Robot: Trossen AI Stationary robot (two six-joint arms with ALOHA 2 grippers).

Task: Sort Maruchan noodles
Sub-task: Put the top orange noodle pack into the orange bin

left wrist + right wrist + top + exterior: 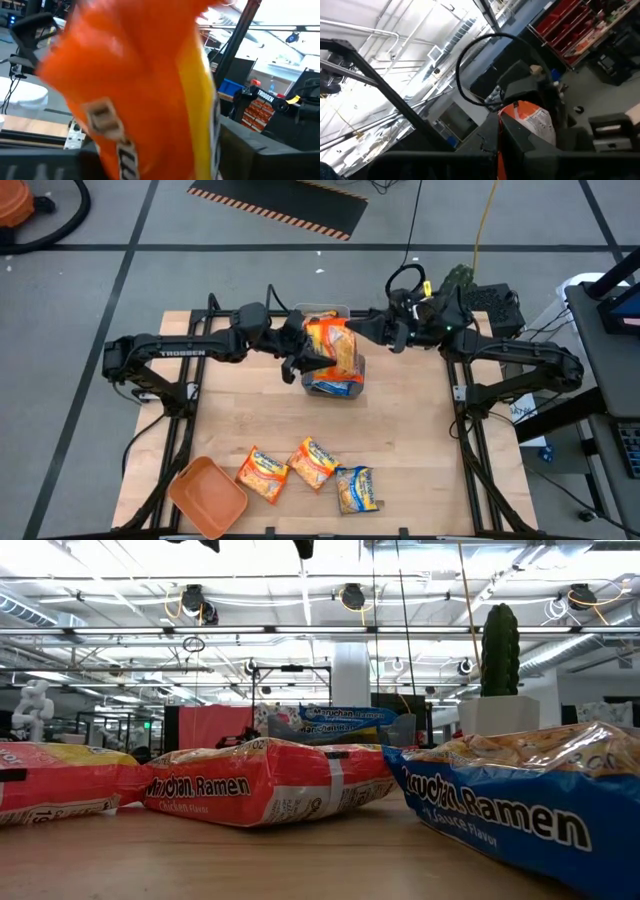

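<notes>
An orange-yellow Maruchan packet (332, 345) hangs in the air over a clear bin (352, 385) at the table's far middle. A blue packet (335, 387) lies inside the bin. My left gripper (300, 360) reaches in from the left and is shut on the lifted packet, which fills the left wrist view (135, 85). My right gripper (362, 328) sits at the packet's right edge, and the packet shows ahead of it (532, 119). Three more packets lie flat near the front edge: two orange (262, 473) (313, 462) and one blue-and-silver (357, 488). My left gripper holds the orange-yellow packet by its left side (312, 352), coming level from the table's left. The packet is lifted clear above the clear bin. In the left wrist view the packet itself hides the fingers, so the kind of hold does not show.
An orange tray (207, 495) sits at the near left corner. In the low view the three near packets (260, 780) (60, 780) (520, 795) stand close in front, with the bin (340, 722) far behind. Bare wood lies between the bin and the front packets.
</notes>
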